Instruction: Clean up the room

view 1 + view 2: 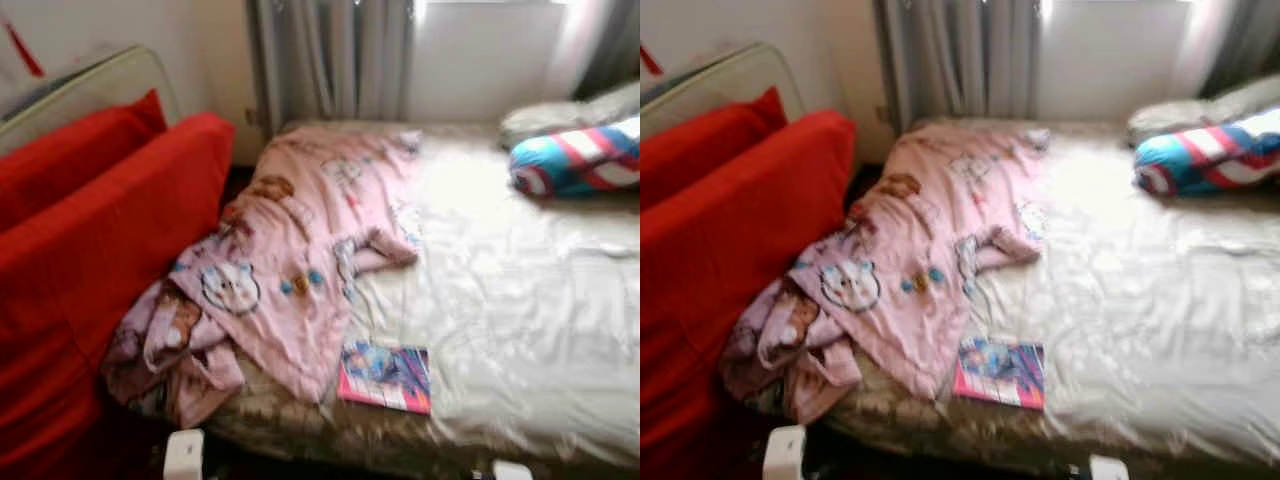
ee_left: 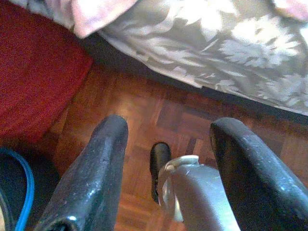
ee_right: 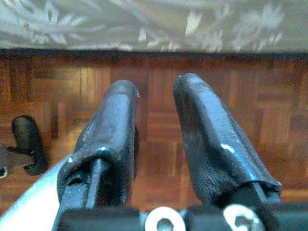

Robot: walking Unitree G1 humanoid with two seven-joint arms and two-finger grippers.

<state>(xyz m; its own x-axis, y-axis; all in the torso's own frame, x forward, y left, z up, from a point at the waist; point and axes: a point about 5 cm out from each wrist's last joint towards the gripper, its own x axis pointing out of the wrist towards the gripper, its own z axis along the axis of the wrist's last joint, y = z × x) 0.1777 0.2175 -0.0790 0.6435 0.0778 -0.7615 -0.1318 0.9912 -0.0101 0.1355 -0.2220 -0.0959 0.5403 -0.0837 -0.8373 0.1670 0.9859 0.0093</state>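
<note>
My 2 arms hang low at the foot of the bed (image 1: 520,330). The left gripper (image 2: 166,130) stands wide and empty; the right gripper (image 3: 154,91) has a narrower gap, also empty. Both point at parquet floor (image 3: 269,120) — everything to tidy lies above and ahead. The pink blanket (image 1: 300,250) runs lengthwise up the bed's left side, spilling off the near corner beside the red sofa (image 1: 90,260), so my left arm is nearer. A book (image 1: 385,377) — a magazine, perhaps; it's blurred — sits at the near edge. The head views show these, the wrist views the bedspread's floral skirt (image 2: 231,48).
</note>
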